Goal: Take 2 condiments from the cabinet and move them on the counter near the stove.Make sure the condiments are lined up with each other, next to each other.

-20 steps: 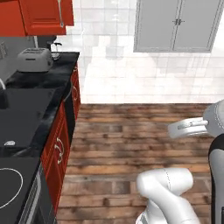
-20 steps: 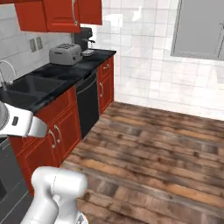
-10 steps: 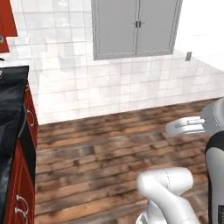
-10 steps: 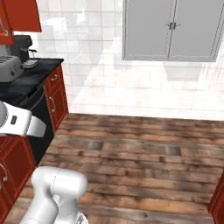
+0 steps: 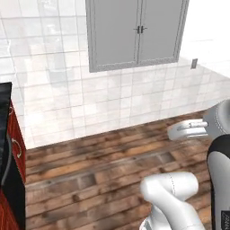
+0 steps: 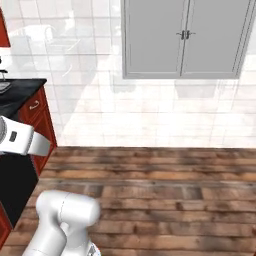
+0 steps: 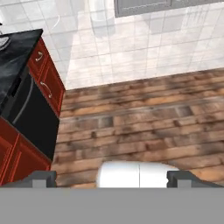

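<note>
Of the task's things, in sight: black marble-look tabletop (image 7: 15,57), at the upper left of the hand view, at the left edge of the right base view (image 6: 20,86) and as a thin strip at the left edge of the left base view (image 5: 4,96). At its far left edge in the hand view, a pale grey shape (image 7: 2,41), too cropped to identify. High in the left corner of the right base view, a sliver of glossy red wall cabinet (image 6: 1,30).

Below the tabletop, red drawers (image 7: 43,74) with short silver handles, then a black appliance front (image 7: 30,118) set into the red run, with more red panelling under it toward the bottom left of the hand view. Same red front (image 6: 36,107) and black panel (image 6: 15,185) at the left of the right base view.

Gripper (image 7: 111,178) with fingertips (image 7: 43,177) spread wide apart at the bottom of the hand view, gripping nothing, aimed down at the wooden plank floor (image 7: 144,113), well apart from the tabletop.

Beyond the floor, a white tiled wall (image 5: 67,90). Mounted on it, a grey double-door cabinet (image 5: 137,31), both doors shut, small handles meeting at the centre seam; also in the right base view (image 6: 185,37). To the right of it in the left base view, a small wall outlet (image 5: 194,63).

White arm (image 5: 173,193) rising from the lower right of the left base view and from the lower left of the right base view (image 6: 65,217).
</note>
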